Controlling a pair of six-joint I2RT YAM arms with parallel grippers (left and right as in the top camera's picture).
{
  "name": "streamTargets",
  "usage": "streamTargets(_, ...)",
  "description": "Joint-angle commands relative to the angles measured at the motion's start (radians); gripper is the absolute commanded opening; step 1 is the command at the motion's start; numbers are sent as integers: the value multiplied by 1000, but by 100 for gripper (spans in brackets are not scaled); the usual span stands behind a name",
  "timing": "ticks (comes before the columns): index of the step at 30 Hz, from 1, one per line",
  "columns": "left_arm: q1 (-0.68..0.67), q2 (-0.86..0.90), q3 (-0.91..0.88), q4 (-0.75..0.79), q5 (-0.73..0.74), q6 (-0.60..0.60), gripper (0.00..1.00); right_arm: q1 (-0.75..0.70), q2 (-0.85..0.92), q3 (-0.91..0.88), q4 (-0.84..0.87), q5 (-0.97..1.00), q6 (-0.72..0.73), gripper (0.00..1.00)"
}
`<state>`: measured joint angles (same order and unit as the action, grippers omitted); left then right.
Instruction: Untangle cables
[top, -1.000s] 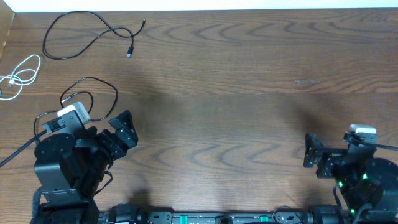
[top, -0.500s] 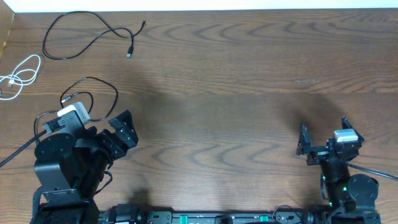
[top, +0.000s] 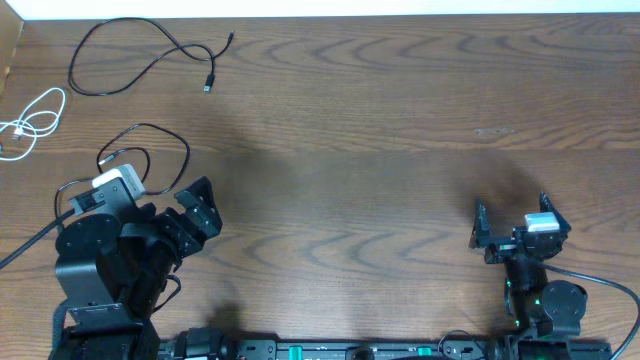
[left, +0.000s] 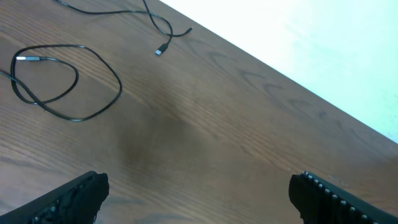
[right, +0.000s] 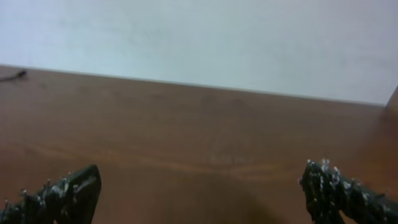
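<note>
overhead: black cable (top: 186, 152) passes behind left arm (top: 100, 250) (end hidden).

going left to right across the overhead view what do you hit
white cable → looped black cable → right gripper

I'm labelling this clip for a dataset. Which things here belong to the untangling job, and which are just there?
Part of the job:
long black cable
white cable
looped black cable beside the left arm

Just there:
thick black lead on the right arm
thick black lead on the left arm
wooden table
</note>
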<state>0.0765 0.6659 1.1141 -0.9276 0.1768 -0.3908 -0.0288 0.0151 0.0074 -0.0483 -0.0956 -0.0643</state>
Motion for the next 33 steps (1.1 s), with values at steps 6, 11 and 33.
streamTargets(6, -4, 0, 5, 0, -13, 17, 98, -19, -10, -2, -24, 18, -19, 99)
streamTargets(11, -4, 0, 5, 0, -13, 17, 98, -28, -10, -1, -31, 72, 30, 99)
streamTargets(33, -4, 0, 5, 0, -13, 17, 98, -14, -10, -1, -32, 68, 55, 99)
